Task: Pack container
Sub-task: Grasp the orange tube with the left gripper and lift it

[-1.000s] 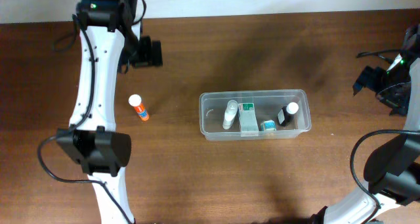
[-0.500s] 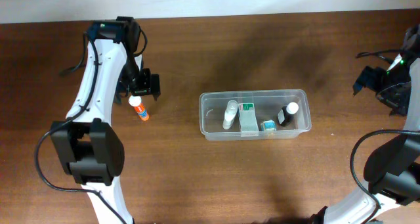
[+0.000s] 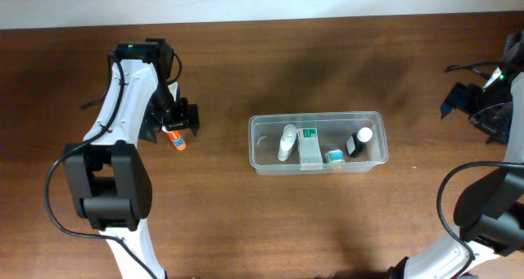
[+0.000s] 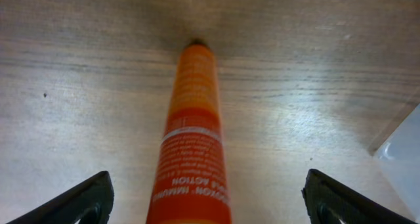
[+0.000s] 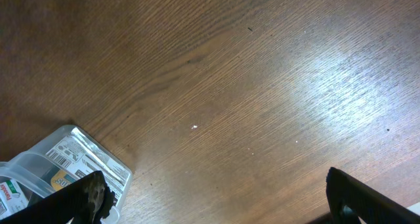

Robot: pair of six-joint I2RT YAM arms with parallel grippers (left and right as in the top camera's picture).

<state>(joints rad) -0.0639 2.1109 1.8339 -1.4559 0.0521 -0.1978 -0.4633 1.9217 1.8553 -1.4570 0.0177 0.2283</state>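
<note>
Overhead: the clear, rounded-corner rectangular plastic container [image 3: 264, 145] is sitting at the middle of the brown wooden table [image 3: 246, 222], long side running left to right.

Inside it:
- A slim white bottle [image 3: 286, 141] is lying left of centre.
- A green-and-white box [image 3: 309, 146] is lying just to the right of the white bottle.
- A small teal item [image 3: 334, 156] is resting against the near wall; it is too small to identify.
- A black bottle [image 3: 357, 142] with a white cap is lying at the right end.

An orange tube [image 3: 177, 140] with white printing is standing upright on the table, well apart from the container on its left side.

The left gripper [image 3: 172, 120] is hovering directly over the orange tube. In the left wrist view the left gripper [image 4: 210, 207] is spread wide. One dark fingertip is showing at each lower corner and the orange tube [image 4: 194, 138] is running up the middle between them. Neither fingertip is touching it.

The right gripper [image 3: 481, 107] is hanging at the far right edge of the table, well away from the container. In the right wrist view the right gripper [image 5: 223, 201] is also gaping, with nothing between its fingers. Only bare wood is lying under it, and a corner of the container [image 5: 29, 166] is showing at the lower left.
</note>
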